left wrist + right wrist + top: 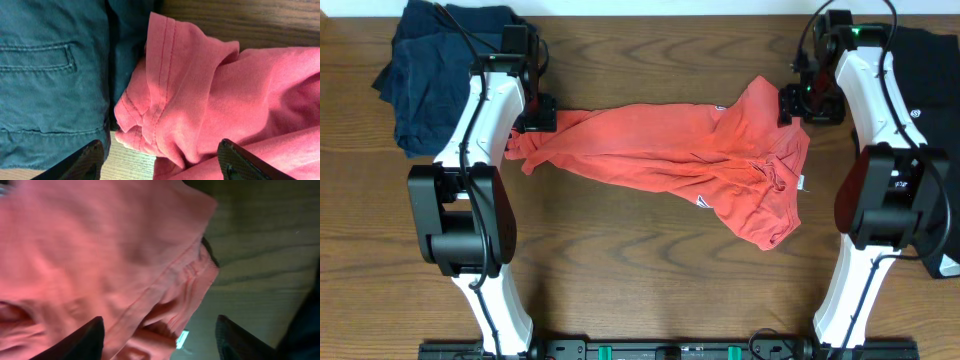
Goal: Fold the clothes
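A coral-red garment (690,160) lies crumpled and stretched across the middle of the table. My left gripper (533,118) is at its left end. In the left wrist view the jaws (160,146) are wide open, and a stitched hem of the red garment (200,95) lies between them, not clamped. My right gripper (795,103) is at the garment's upper right corner. Its jaws (160,322) are also wide open over a seamed edge of the red cloth (100,255), with a small white tag (182,339) showing.
A pile of dark blue clothes (440,70) lies at the back left, touching the red hem in the left wrist view (50,75). A black garment (930,100) lies at the right edge. Bare wooden table (640,290) runs along the front.
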Tool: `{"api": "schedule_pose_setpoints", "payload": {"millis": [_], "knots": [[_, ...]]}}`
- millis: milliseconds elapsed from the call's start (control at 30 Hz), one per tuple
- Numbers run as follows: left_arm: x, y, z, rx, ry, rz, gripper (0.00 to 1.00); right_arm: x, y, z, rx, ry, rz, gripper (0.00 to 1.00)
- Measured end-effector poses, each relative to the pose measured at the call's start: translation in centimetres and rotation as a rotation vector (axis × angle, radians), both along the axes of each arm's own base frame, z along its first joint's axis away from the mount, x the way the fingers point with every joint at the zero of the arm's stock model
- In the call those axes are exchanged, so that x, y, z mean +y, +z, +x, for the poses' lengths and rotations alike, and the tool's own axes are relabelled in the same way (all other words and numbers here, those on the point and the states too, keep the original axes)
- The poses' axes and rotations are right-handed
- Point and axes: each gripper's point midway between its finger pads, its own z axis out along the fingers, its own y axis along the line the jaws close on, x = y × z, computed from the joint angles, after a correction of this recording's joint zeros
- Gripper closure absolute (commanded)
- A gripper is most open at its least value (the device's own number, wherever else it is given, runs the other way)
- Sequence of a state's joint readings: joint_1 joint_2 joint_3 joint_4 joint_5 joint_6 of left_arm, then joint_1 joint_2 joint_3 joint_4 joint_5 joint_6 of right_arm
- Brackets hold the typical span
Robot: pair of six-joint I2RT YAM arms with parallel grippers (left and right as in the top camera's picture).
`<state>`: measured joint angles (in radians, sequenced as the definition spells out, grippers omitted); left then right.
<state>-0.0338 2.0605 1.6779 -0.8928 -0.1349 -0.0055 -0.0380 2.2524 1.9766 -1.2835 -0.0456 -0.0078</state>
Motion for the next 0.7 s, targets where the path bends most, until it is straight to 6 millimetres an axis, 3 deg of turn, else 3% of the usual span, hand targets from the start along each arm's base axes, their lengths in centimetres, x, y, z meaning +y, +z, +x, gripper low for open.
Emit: {"api": "schedule_pose_setpoints", "payload": {"millis": [267, 433, 600, 700], "knots": [[0.0, 0.2, 0.7, -0.037, 0.034, -0.009, 0.17, -0.7, -3.2, -0.7, 0.084, -0.023, 0.015, 0.29], [0.0, 0.2, 0.7, -0.039, 0.043, -0.011, 0.16, -1.1, -3.5, 0.3, 0.045, -0.035, 0.018, 0.26], [0.0, 0.1, 0.5, -0.031, 0.045, -0.011, 0.16, -2.0, -3.8, 1.6, -0.013, -0.057, 0.026, 0.32], [0.0, 0.1, 0.4, -0.026, 0.045, -0.011, 0.16, -2.5, -4.6, 1.4, -0.011, -0.073, 0.031, 0.33]]}}
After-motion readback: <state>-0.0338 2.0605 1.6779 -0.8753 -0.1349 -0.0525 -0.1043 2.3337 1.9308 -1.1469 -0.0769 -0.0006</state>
